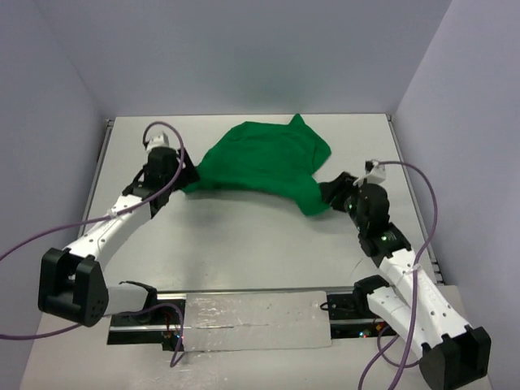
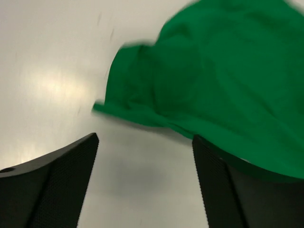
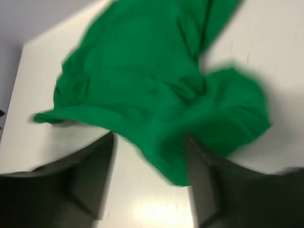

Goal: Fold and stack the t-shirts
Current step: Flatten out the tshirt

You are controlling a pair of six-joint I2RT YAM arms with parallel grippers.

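A bright green t-shirt (image 1: 260, 158) is spread out over the grey table, past the middle, its near edge still falling. My left gripper (image 1: 185, 177) sits at its left edge. In the left wrist view this gripper (image 2: 145, 142) is open with bare table between its fingers, and the t-shirt (image 2: 228, 80) lies just beyond, its hem over the right fingertip (image 2: 209, 152). My right gripper (image 1: 329, 195) is at the shirt's near right corner. In the blurred right wrist view that gripper (image 3: 149, 140) is open, and a lobe of the t-shirt (image 3: 142, 71) lies loose between its fingers, nearer the right one.
Grey walls close in the table (image 1: 244, 236) at the back and both sides. A shiny metal plate (image 1: 252, 321) lies at the near edge between the arm bases. Purple cables (image 1: 49, 236) loop off both arms.
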